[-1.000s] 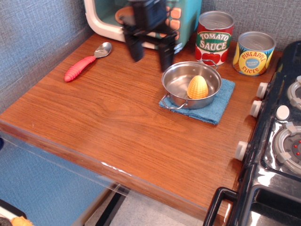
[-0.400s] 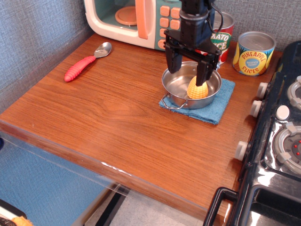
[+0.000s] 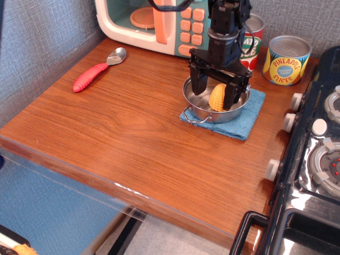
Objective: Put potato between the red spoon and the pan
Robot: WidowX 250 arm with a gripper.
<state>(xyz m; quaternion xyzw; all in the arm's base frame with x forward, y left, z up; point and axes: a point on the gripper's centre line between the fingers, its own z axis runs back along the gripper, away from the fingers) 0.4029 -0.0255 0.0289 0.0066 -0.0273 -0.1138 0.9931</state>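
The potato [image 3: 217,98], a yellow-orange ribbed egg shape, stands inside the pan [image 3: 197,110], a shiny steel pot with wire loop handles on a blue cloth. My gripper [image 3: 216,93] is lowered into the pan with its black fingers open, one on each side of the potato; I cannot tell if they touch it. The red spoon [image 3: 96,70] lies at the back left of the table, handle toward the front left, silver bowl toward the microwave.
A toy microwave [image 3: 154,24] stands at the back. A tomato sauce can [image 3: 253,37] and a pineapple can [image 3: 286,59] stand behind the pan. A black toy stove [image 3: 313,154] fills the right side. Bare wood lies between spoon and pan.
My gripper has moved right from in front of the microwave and come down into the pan, its open fingers now straddling the potato. The potato, pan and spoon have not moved.
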